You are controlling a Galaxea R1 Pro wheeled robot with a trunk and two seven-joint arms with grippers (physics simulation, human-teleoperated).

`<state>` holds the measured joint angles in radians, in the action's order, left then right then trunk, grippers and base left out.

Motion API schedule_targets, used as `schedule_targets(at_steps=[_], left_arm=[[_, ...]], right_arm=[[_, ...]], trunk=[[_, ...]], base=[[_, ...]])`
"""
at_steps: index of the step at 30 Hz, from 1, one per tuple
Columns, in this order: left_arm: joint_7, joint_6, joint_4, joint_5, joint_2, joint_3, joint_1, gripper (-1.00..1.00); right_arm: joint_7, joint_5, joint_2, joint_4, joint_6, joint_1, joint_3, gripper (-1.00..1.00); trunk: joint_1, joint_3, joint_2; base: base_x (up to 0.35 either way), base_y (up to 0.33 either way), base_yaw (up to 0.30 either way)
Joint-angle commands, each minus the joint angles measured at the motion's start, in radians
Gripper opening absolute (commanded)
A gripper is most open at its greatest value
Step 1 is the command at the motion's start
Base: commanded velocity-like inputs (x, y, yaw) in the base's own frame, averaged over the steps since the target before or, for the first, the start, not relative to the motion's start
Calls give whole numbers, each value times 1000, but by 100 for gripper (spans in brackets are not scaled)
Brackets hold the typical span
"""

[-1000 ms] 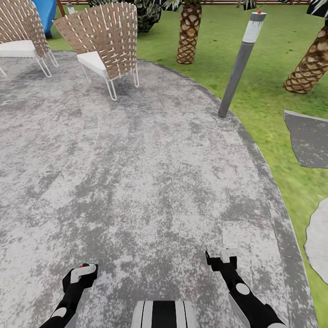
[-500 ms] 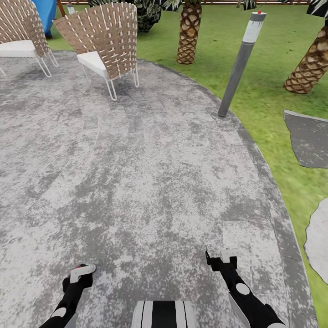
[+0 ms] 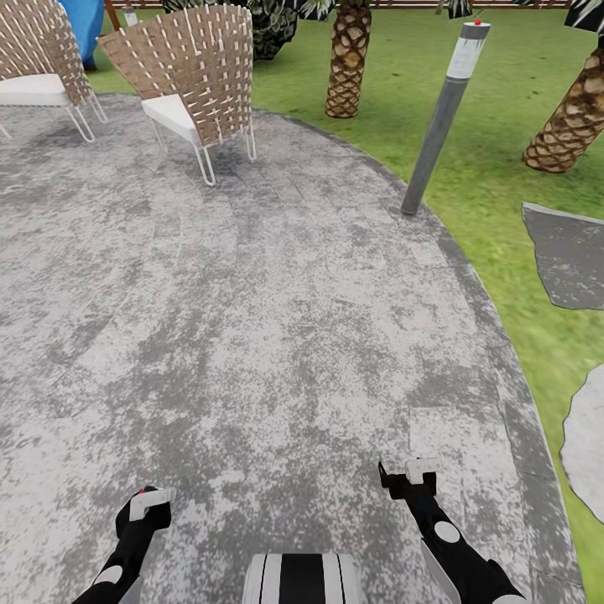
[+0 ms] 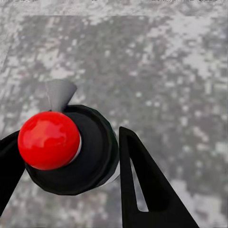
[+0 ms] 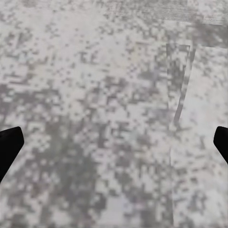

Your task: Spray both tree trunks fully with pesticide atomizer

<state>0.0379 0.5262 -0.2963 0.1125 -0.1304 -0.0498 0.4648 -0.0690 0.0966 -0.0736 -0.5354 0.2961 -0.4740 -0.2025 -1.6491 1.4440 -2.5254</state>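
My left gripper point(image 3: 144, 509) hangs low over the grey paving, close to my body, and is shut on the pesticide atomizer. In the left wrist view the atomizer's red round top point(image 4: 47, 140) and black cap point(image 4: 97, 154) sit between the two dark fingers point(image 4: 142, 185). My right gripper point(image 3: 408, 474) is open above the paving, and its fingertips point(image 5: 9, 142) stand far apart with nothing between them. The two tall trees with grey-tan trunks are out of view. The green lawn point(image 3: 503, 109) lies beyond the paving's curved edge.
I stand on a round grey paved patio point(image 3: 252, 319). Two wicker chairs point(image 3: 189, 75) point(image 3: 38, 59) stand at the back left. A grey lamp post point(image 3: 440, 117) rises at the patio's edge. Short palm trunks point(image 3: 348, 63) point(image 3: 575, 122) and stepping stones point(image 3: 570, 260) are on the grass.
My left gripper with the atomizer has sunk slightly toward my body. The right arm and the view have not moved.
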Motion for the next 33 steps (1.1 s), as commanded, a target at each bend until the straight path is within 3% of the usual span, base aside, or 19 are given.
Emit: schedule_targets(at_steps=[1, 3, 33], left_arm=[[0, 0, -1, -1, 0, 0, 0, -100], [0, 0, -1, -1, 0, 0, 0, -100], [0, -3, -4, -2, -1, -1, -1, -100]], right_arm=[[0, 0, 0, 0, 0, 0, 0, 100], [0, 0, 0, 0, 0, 0, 0, 100], [-2, 0, -1, 2, 3, 3, 1, 100]], trunk=[[0, 0, 0], [0, 0, 0], [14, -117, 7]], base=[[0, 0, 0], [0, 0, 0], [0, 0, -12]])
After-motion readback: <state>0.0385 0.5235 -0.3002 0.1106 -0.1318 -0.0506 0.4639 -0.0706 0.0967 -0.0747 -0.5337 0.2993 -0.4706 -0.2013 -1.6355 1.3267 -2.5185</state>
